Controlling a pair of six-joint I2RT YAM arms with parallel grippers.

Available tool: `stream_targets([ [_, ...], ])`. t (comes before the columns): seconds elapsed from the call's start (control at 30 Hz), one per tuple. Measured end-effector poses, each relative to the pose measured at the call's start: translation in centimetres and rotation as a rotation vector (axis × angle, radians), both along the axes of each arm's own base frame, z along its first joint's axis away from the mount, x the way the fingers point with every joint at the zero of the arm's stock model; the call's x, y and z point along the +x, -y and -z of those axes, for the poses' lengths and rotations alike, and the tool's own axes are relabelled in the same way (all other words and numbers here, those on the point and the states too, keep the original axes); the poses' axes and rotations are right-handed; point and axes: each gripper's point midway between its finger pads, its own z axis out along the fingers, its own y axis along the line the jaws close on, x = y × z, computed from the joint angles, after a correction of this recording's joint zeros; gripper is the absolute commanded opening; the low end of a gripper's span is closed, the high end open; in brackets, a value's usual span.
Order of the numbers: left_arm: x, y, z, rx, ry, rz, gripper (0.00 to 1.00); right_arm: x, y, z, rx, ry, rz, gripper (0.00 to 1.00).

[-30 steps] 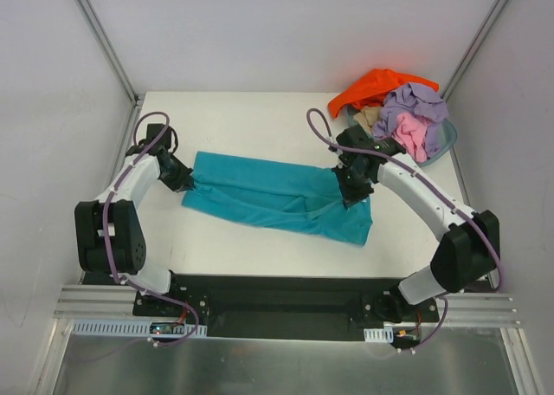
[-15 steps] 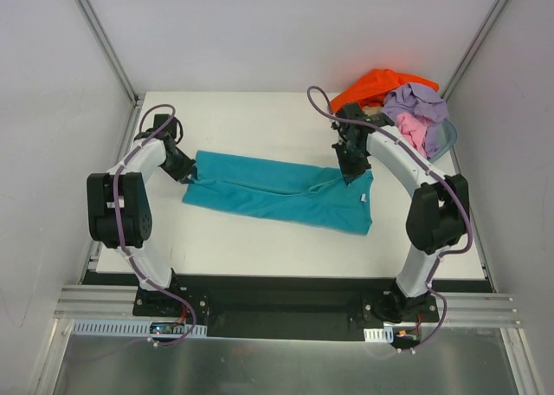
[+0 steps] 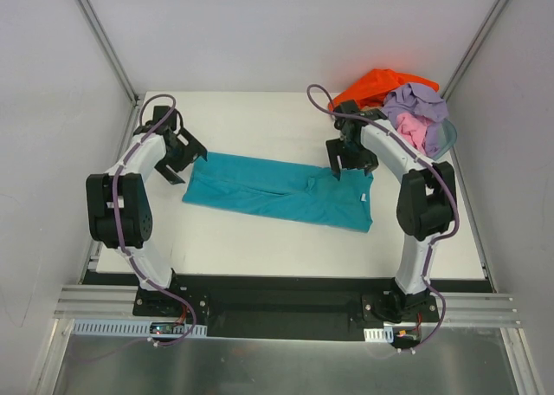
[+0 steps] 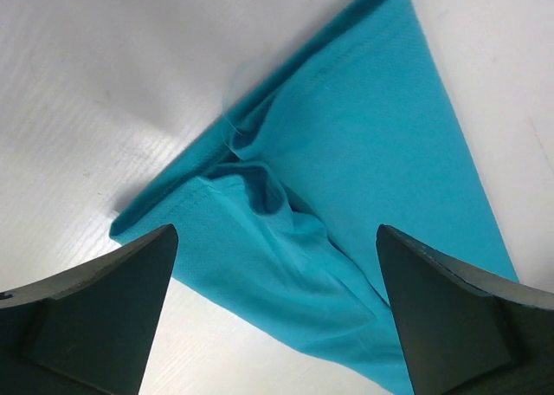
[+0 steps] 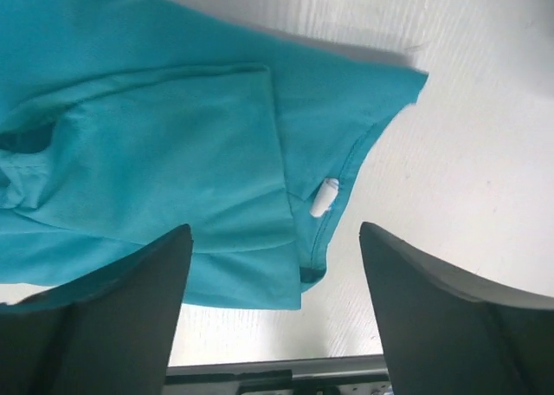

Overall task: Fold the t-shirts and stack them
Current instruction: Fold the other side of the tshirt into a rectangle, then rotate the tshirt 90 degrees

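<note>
Got the teal t-shirt (image 3: 281,191) laid as a long folded strip mid-bench (image 3: 260,118), white neck tag (image 5: 325,196) toward 3 o'clock. Seeing the left tool (image 3: 183,158) spread wide at its 9 o'clock end, gripping nothing. Same with the right tool (image 3: 349,163) at the 3 o'clock end: parted, empty. Spotted orange (image 3: 368,85), lavender (image 3: 415,100) and pink (image 3: 414,133) shirts heaped at 1 o'clock, probably in the basin (image 3: 446,139).
</note>
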Motion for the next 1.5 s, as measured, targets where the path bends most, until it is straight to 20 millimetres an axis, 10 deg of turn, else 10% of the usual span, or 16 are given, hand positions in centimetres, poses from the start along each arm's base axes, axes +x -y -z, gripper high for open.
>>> stream_targets([
  [0.2,-0.1,4.2,-1.3,-0.03,0.038,0.126,0.99,-4.3,0.7,0.9,0.022,-0.039,0.023,0.99],
  [0.37,0.9,7.0,0.0,-0.067,0.02,0.203,0.99,-7.1,-2.5,0.5,0.238,-0.016,0.002,1.0],
  [0.6,3.7,5.9,3.8,-0.032,-0.032,0.192,0.99,-8.1,-5.6,3.6,0.36,-0.08,0.008,1.0],
  [0.97,4.8,2.9,4.5,-0.03,-0.006,0.122,0.99,-6.7,-4.6,7.5,0.234,-0.154,0.061,1.0],
  [1.2,-4.8,4.3,4.6,-0.061,-0.056,0.148,0.99,2.5,-3.8,7.7,0.138,-0.046,0.109,1.0],
  [1.37,-15.8,10.6,4.5,-0.161,-0.141,0.298,0.99,11.2,-4.2,6.5,0.124,0.11,0.077,0.99],
  [1.5,-19.1,12.8,2.6,-0.206,-0.122,0.369,0.99,13.8,-4.7,4.2,0.151,0.199,0.025,0.99],
])
